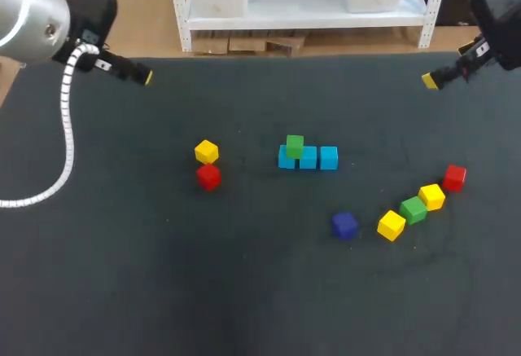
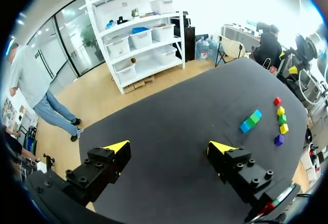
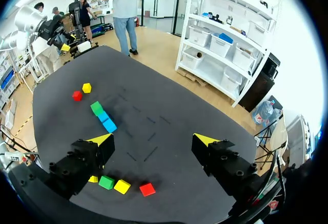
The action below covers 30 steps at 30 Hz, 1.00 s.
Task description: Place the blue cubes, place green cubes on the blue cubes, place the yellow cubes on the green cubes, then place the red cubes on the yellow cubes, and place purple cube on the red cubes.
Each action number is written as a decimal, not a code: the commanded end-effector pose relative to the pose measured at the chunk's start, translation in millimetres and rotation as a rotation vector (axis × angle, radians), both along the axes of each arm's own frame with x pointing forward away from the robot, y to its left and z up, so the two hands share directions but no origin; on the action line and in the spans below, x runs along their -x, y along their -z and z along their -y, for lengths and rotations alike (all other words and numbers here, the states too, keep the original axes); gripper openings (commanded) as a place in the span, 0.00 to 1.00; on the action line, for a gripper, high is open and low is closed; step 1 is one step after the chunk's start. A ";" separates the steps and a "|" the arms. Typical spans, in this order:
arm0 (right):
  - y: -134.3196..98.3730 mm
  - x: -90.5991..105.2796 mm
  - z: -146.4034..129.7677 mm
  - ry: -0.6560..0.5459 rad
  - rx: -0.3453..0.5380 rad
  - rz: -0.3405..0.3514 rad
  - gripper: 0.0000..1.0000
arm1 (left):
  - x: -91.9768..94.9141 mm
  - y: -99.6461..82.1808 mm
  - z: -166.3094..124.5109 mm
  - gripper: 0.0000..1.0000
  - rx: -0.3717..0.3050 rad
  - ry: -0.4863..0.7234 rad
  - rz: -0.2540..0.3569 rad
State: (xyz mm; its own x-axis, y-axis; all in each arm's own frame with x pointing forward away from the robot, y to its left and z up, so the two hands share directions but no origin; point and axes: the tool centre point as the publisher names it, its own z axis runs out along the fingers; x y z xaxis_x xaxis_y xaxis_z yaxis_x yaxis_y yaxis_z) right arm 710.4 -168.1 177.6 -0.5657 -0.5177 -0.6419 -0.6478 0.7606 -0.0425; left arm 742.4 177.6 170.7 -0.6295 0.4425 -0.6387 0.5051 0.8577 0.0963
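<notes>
Green cube (image 1: 295,146) atop blue cubes (image 1: 328,157) | left claw (image 2: 169,146) spread | right claw (image 3: 152,139) spread

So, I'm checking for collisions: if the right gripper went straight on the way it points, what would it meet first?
Probably the bare table, ahead of the right gripper; the blue cubes lie off to one side of that line. Depth is unclear.

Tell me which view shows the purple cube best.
The head view: the purple cube sits unobstructed and close enough to judge, beside a yellow cube. The left wrist view shows it only small and far off. The right wrist view does not show it.
</notes>
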 end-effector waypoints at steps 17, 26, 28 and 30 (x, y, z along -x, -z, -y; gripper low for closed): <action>-0.5 1.0 0.0 0.003 0.002 0.001 1.00 | 1.9 -1.8 -11.6 1.00 0.093 0.004 -0.002; -0.5 1.0 0.0 0.003 0.002 0.001 1.00 | 1.9 -1.8 -11.6 1.00 0.093 0.004 -0.002; -0.5 1.0 0.0 0.003 0.002 0.001 1.00 | 1.9 -1.8 -11.6 1.00 0.093 0.004 -0.002; -0.5 1.0 0.0 0.003 0.002 0.001 1.00 | 1.9 -1.8 -11.6 1.00 0.093 0.004 -0.002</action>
State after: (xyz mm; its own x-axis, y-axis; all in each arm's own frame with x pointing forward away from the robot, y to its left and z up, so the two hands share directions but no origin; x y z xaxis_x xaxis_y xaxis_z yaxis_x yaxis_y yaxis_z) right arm 710.4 -168.1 177.7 -0.5657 -0.5176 -0.6419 -0.6478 0.7607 -0.0424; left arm 740.4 188.2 172.5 -0.6313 0.3837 -0.6739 0.5048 0.8631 0.0186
